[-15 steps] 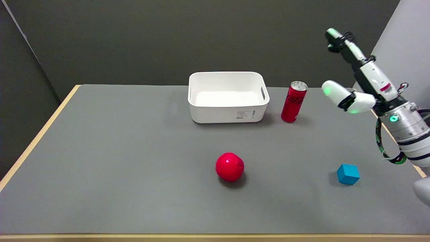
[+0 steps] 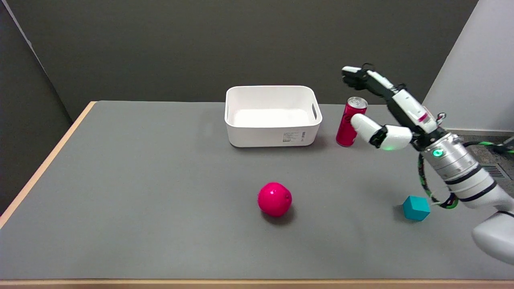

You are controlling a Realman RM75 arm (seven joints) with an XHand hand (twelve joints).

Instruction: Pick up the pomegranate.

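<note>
Pomegranate (image 2: 274,199): bright red, round, resting on the grey table (image 2: 140,180) near the front centre; untouched, nothing in contact with it.
Right hand (image 2: 385,110): raised in the air over the table's right side, well apart from the pomegranate; reaching in from the lower right on a white arm with a metal wrist.
Fingers (image 2: 363,79): spread and extended toward the upper left, holding nothing; thumb (image 2: 367,126) set apart below them, overlapping the soda can in this view; contact with the can cannot be told.
Soda can (image 2: 350,122): red, upright, just right of the bin, at the back of the table.
Bin (image 2: 273,132): white plastic, rectangular, with handle slots, standing at back centre; label on its near wall; interior shows only white.
Cube (image 2: 416,208): teal, at the front right, beneath the forearm in this view, well to the right of the pomegranate.
Table: grey top with pale wooden edging along the left and near sides.
Cable (image 2: 422,178): green and black, looping below the wrist.
</note>
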